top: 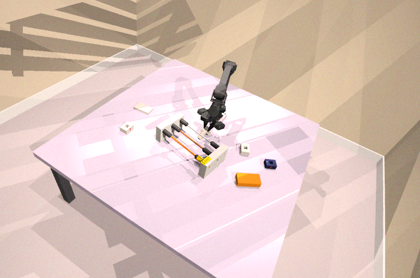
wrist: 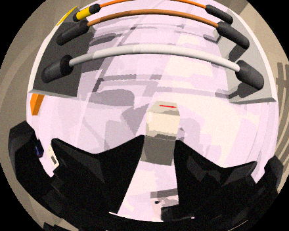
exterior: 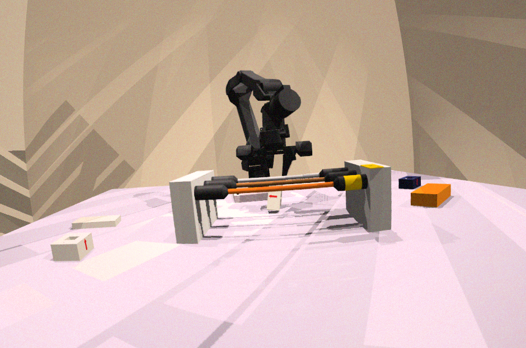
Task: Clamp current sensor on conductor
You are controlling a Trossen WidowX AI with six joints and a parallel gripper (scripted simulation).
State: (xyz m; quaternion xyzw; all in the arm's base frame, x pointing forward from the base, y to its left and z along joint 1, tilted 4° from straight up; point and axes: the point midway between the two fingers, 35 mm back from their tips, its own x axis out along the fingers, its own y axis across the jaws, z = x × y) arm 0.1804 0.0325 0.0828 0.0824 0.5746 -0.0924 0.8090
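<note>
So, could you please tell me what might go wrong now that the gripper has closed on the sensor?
1. The cream block sensor in the gripper shows its red arrow pointing away from the yellow band; without turning, it may latch backwards.
2. The white conductor and the darker orange conductor lie between the sensor and the bright orange, yellow-banded conductor, so it could snag or clamp the wrong one.
</note>
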